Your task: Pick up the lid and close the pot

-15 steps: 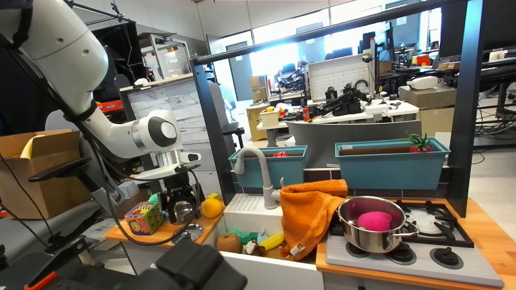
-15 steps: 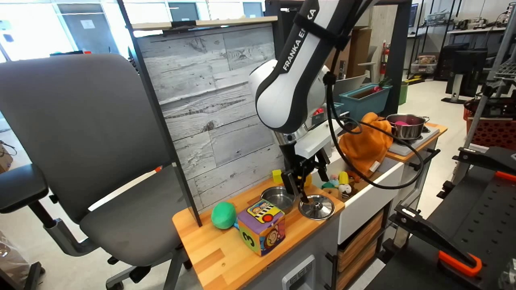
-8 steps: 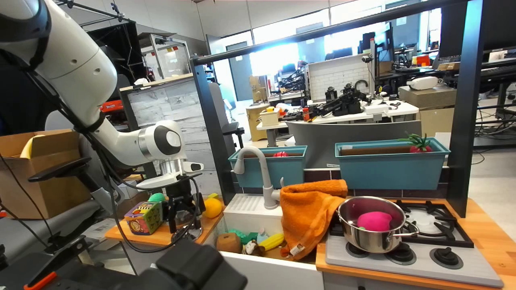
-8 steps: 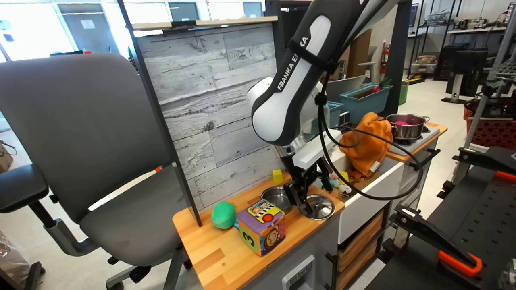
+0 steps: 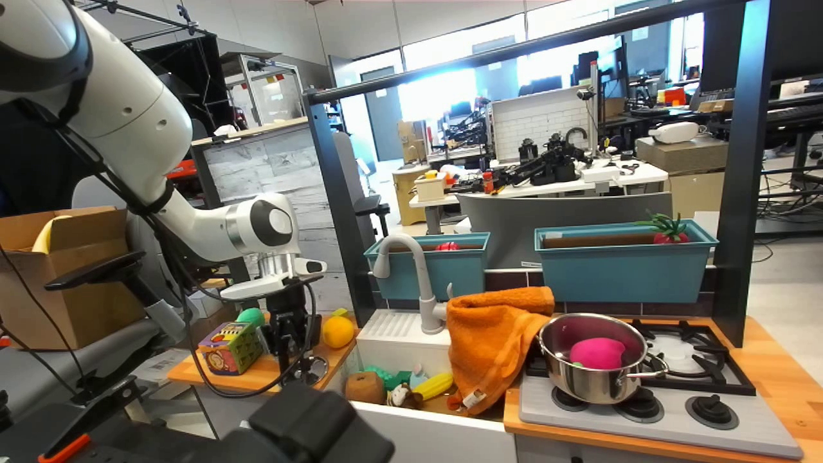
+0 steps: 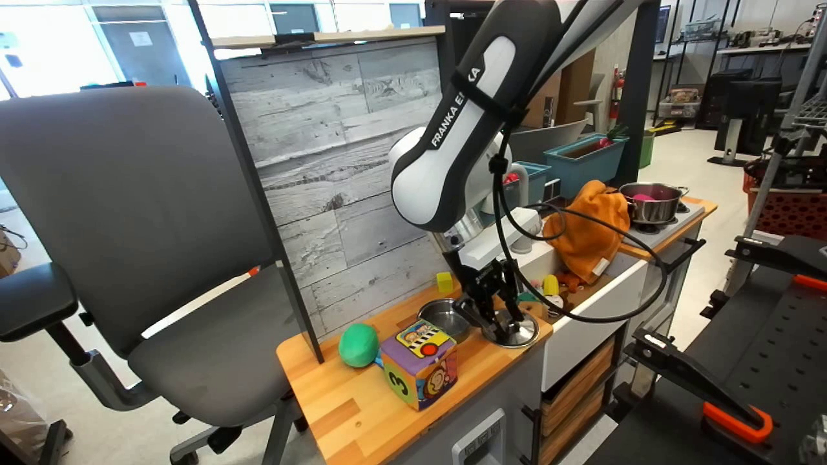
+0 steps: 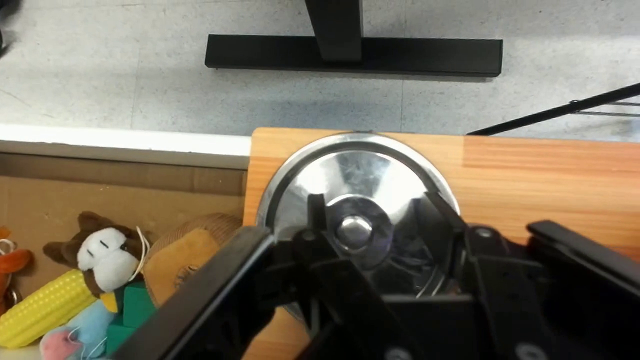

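Reaching down from the top of the frame in an exterior view, the Franka Panda arm (image 6: pixel 452 142) stands over the wooden countertop (image 6: pixel 349 413) at lower centre. At lower right in an exterior view we find the stovetop (image 5: pixel 669 426), an orange towel (image 5: pixel 495 341) just left of it and, standing on that stovetop, the uncovered stainless-steel pot (image 5: pixel 582 384). Our Robotiq gripper (image 7: pixel 375 199) is released, its jaws parted, though set closer together than half a second ago. Below, mid-frame in the wrist view, the metal lid (image 7: pixel 360 175) lies on the countertop; its knob (image 7: pixel 354 232) shows between the jaws, the wider gap on the frame's right. We judge the grasp is about to be made: next we should centre on the knob, squeeze, lift, then carry the lid past the towel to the pot.
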Robot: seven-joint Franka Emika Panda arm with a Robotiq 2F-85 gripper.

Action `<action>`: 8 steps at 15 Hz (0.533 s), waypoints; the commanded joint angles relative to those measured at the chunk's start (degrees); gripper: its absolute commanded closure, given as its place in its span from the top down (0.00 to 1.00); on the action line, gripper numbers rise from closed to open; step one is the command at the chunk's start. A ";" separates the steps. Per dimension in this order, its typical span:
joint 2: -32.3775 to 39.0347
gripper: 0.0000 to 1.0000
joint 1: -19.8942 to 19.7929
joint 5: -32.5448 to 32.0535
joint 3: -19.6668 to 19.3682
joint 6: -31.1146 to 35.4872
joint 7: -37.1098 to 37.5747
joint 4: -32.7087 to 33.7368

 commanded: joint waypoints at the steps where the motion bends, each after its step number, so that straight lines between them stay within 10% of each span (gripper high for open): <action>1: 2.06 0.19 -0.48 0.85 0.36 -2.78 -0.09 3.91; 4: 2.56 0.00 -0.23 0.72 0.26 -3.77 0.19 5.48; 8: 2.02 0.05 0.03 0.40 0.09 -4.49 0.15 5.88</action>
